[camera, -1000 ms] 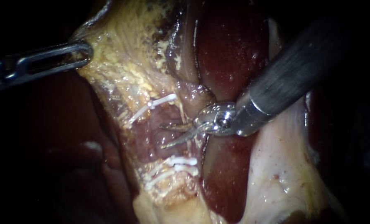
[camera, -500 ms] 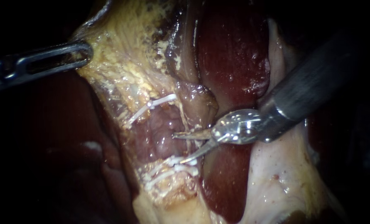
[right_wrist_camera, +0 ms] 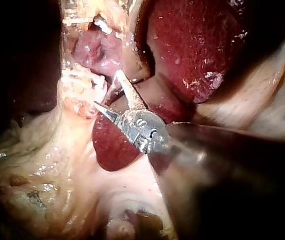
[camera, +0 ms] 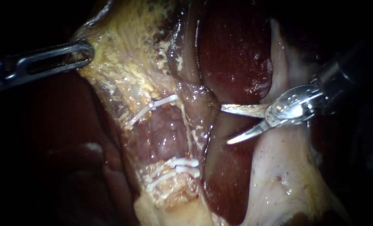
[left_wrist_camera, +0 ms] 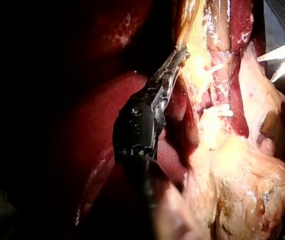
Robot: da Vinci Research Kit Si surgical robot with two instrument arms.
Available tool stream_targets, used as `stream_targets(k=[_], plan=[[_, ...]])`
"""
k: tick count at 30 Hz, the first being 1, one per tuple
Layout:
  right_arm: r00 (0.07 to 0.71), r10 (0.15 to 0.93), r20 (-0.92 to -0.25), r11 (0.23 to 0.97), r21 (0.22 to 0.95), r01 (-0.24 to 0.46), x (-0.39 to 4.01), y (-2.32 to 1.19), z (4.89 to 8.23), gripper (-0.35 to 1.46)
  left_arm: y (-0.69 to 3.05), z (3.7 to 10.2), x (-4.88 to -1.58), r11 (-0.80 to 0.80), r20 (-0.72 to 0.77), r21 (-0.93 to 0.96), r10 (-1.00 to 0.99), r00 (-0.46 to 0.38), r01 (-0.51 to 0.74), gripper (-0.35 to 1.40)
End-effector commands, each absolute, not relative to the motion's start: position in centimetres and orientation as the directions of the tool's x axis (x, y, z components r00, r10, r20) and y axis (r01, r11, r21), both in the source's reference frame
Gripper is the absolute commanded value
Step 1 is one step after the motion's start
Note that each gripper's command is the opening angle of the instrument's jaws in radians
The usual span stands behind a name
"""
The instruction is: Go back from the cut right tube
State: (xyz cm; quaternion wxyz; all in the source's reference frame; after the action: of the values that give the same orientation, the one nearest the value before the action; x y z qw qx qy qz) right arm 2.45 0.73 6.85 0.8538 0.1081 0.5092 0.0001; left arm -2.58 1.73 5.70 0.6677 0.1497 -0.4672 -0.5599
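While its jaws gape, right instrument [camera: 225,124] seemingly touches nothing

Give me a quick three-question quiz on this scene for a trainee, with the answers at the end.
1. True or false: the right instrument is touching a clip.
2. The left instrument is: A open; B shut on yellow tissue; C shut on a clip.
3. Fill in: the right instrument is ___ (open or shut).
Key: 1 false; 2 B; 3 open.
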Motion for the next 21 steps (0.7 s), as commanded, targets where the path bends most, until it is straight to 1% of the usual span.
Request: stream_targets(k=[1,4,7,12,15,18,21], plan=[[0.480,0.108,-0.871,0.977,0.182,0.110,2.47,0.72,6.85,1.43,1.72,5.72,-2.61,0.328,0.457,0.722,-0.887,-0.064,0.610,-0.35],[0.478,0.096,-0.873,0.979,0.171,0.115,2.48,0.71,6.86,1.43,1.67,5.83,-2.72,0.328,0.464,0.715,-0.883,-0.068,0.617,-0.35],[0.478,0.090,-0.874,0.979,0.165,0.118,2.48,0.70,6.86,1.43,1.60,6.04,-2.93,0.338,0.469,0.717,-0.881,-0.064,0.609,-0.35],[0.477,0.083,-0.875,0.980,0.159,0.122,2.48,0.69,6.87,1.43,1.48,6.41,-3.37,0.354,0.459,0.717,-0.888,-0.025,0.601,-0.35],[0.476,0.077,-0.876,0.980,0.154,0.125,2.48,0.69,6.86,1.43,1.45,6.50,-3.57,0.359,0.456,0.718,-0.890,-0.014,0.596,-0.35],[0.476,0.077,-0.876,0.980,0.154,0.125,2.48,0.69,6.86,1.43,1.42,6.52,-3.70,0.361,0.456,0.721,-0.890,-0.013,0.592,-0.35],[0.476,0.077,-0.876,0.980,0.154,0.124,2.49,0.69,6.86,1.43,1.41,6.53,-3.74,0.363,0.457,0.722,-0.890,-0.012,0.590,-0.35]])
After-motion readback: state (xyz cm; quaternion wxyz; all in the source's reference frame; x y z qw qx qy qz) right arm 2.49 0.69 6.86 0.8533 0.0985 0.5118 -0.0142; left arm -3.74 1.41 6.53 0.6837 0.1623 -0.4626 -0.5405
